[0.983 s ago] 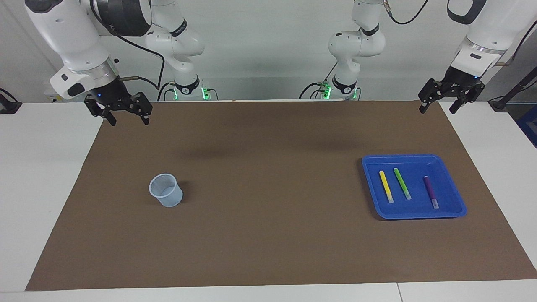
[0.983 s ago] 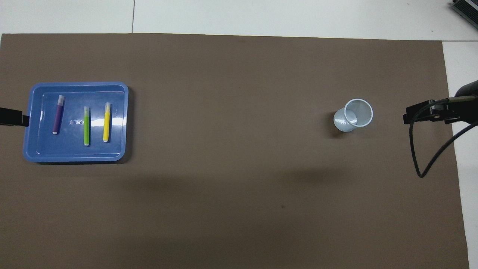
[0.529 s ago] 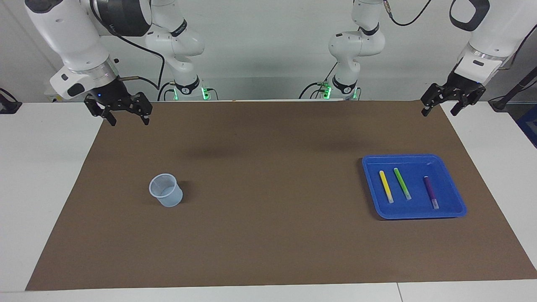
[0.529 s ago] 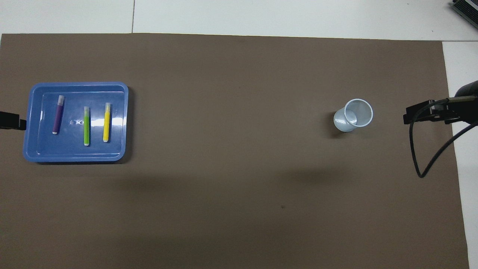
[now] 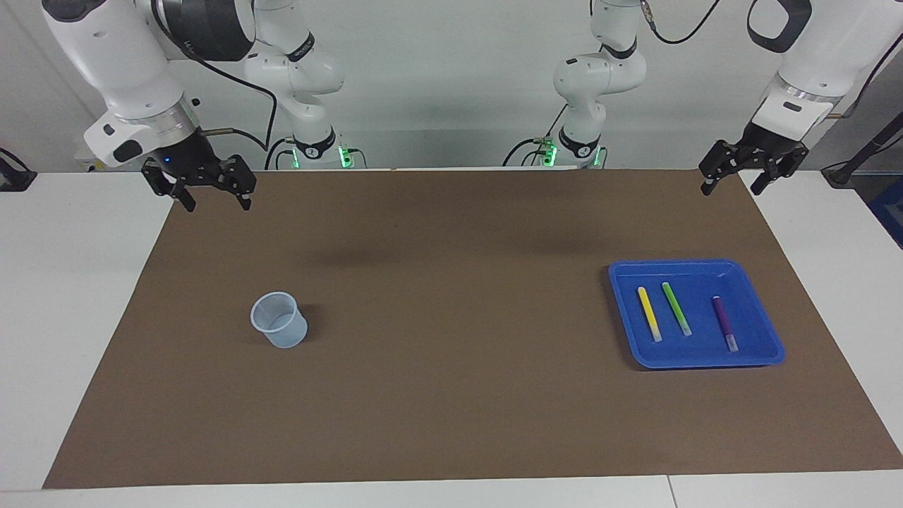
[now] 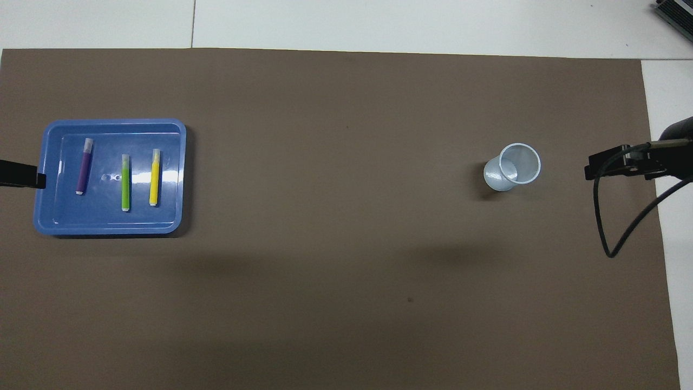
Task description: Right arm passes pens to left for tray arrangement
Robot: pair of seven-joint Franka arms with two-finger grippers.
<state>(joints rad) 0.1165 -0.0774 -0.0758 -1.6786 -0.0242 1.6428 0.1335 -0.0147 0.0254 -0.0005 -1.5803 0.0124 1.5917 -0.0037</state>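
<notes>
The blue tray (image 5: 695, 270) (image 6: 108, 123) lies toward the left arm's end of the table. Three pens rest side by side in it: yellow (image 5: 649, 313) (image 6: 155, 177), green (image 5: 676, 308) (image 6: 125, 183) and purple (image 5: 724, 323) (image 6: 84, 173). My left gripper (image 5: 731, 189) (image 6: 21, 177) hangs open and empty above the mat's edge by its own base, beside the tray's edge. At the other end, my right gripper (image 5: 217, 204) (image 6: 622, 162) hangs open and empty over the mat's edge by its own base.
A small translucent cup (image 5: 279, 319) (image 6: 514, 167) stands upright toward the right arm's end. A brown mat (image 5: 451, 353) covers most of the white table. A black cable (image 6: 612, 238) loops down from the right wrist.
The left gripper has sunk slightly and drifted a little toward the table's middle. The right arm, the pens, the tray and the cup have not moved.
</notes>
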